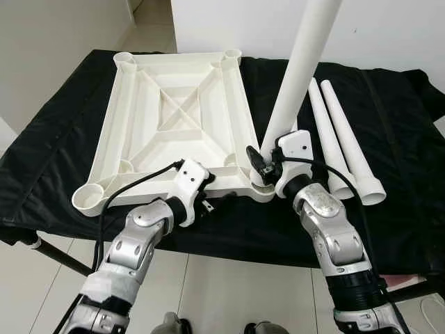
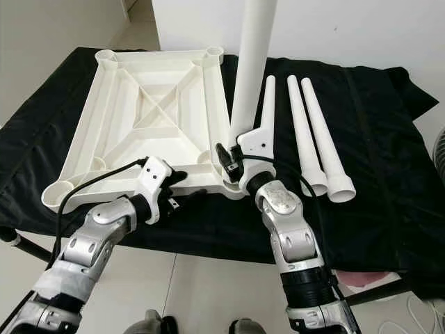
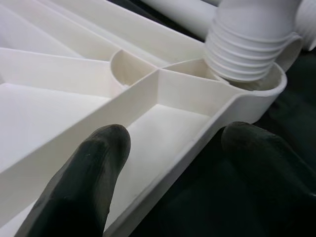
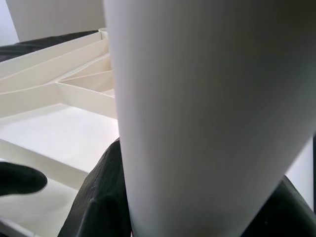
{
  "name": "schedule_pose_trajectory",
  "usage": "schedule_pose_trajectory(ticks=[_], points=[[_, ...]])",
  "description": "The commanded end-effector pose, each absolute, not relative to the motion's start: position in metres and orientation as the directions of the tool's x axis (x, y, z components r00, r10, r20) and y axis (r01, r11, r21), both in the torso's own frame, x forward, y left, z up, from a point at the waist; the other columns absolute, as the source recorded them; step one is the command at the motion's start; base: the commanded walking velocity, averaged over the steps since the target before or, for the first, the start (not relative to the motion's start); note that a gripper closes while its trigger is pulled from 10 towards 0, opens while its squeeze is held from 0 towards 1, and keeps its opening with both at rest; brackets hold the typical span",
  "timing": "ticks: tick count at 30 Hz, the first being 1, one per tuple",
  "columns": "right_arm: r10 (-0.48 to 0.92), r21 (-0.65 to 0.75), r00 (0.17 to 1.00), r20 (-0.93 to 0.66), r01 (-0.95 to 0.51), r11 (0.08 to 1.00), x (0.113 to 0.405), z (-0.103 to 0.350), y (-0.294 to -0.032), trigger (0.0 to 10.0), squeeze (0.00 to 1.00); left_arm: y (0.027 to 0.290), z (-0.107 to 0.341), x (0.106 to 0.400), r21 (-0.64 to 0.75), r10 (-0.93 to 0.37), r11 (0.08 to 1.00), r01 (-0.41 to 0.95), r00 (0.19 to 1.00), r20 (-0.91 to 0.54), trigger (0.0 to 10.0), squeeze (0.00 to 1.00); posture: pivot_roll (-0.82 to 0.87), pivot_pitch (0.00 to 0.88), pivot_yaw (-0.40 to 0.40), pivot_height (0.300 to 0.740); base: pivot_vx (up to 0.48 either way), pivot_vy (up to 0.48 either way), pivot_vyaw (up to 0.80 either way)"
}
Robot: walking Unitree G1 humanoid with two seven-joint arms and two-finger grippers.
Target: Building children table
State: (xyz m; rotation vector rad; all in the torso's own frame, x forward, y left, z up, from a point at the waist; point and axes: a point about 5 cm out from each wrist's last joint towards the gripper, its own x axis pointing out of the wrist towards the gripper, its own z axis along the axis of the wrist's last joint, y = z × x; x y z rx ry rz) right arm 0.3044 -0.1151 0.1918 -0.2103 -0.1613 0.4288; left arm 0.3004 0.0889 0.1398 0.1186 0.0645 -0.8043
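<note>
Head views: an upright table leg [image 1: 299, 69], gripped near its base by the right hand [image 1: 263, 165], is stood in the near right corner socket of the upturned tabletop [image 1: 177, 111] on the black-draped counter [image 1: 389, 125].

Left wrist view: the open left hand [image 3: 168, 163] straddles the tabletop's near rim, beside the leg's threaded end [image 3: 242, 54], entering its socket.

Right wrist view: the leg's axis is seen near vertical.

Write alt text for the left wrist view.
A threaded white table leg sits in the corner socket of the upturned white tabletop, over black cloth. The left end effector has its black fingers open astride the tabletop's rim.
</note>
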Motion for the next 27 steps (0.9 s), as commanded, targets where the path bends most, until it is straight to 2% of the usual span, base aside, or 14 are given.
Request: schedule_pose_trajectory(ticks=[1, 10, 16, 21, 27], points=[[0.436, -0.240, 0.897, 0.071, -0.409, 0.881, 0.301, 0.182, -0.116, 10.0, 0.00, 0.094, 0.136, 0.298, 0.070, -0.692, 0.710, 0.701, 0.712, -0.117, 10.0, 0.00, -0.11, 0.097, 0.023, 0.740, 0.000, 0.000, 0.00], [0.465, -0.279, 0.883, 0.071, -0.430, 0.859, 0.297, 0.181, -0.118, 10.0, 0.00, 0.094, 0.140, 0.294, 0.057, -0.694, 0.711, 0.701, 0.712, -0.109, 10.0, 0.00, -0.11, 0.100, 0.023, 0.740, 0.000, 0.000, 0.00], [0.556, -0.354, 0.829, 0.060, -0.503, 0.789, 0.292, 0.172, -0.115, 10.0, 0.00, 0.097, 0.141, 0.287, 0.119, -0.692, 0.707, 0.697, 0.717, -0.092, 10.0, 0.00, -0.10, 0.111, 0.022, 0.740, 0.000, 0.000, 0.00], [0.577, -0.368, 0.816, 0.048, -0.522, 0.769, 0.293, 0.168, -0.116, 10.0, 0.00, 0.096, 0.143, 0.283, 0.136, -0.703, 0.694, 0.707, 0.707, -0.084, 10.0, 0.00, -0.10, 0.120, 0.029, 0.740, 0.000, 0.000, 0.00], [0.542, -0.274, 0.840, -0.009, -0.523, 0.807, 0.302, 0.160, -0.120, 10.0, 0.00, 0.096, 0.146, 0.282, 0.148, -0.706, 0.691, 0.708, 0.704, -0.073, 10.0, 0.00, -0.10, 0.130, 0.037, 0.740, 0.000, 0.000, 0.00]])
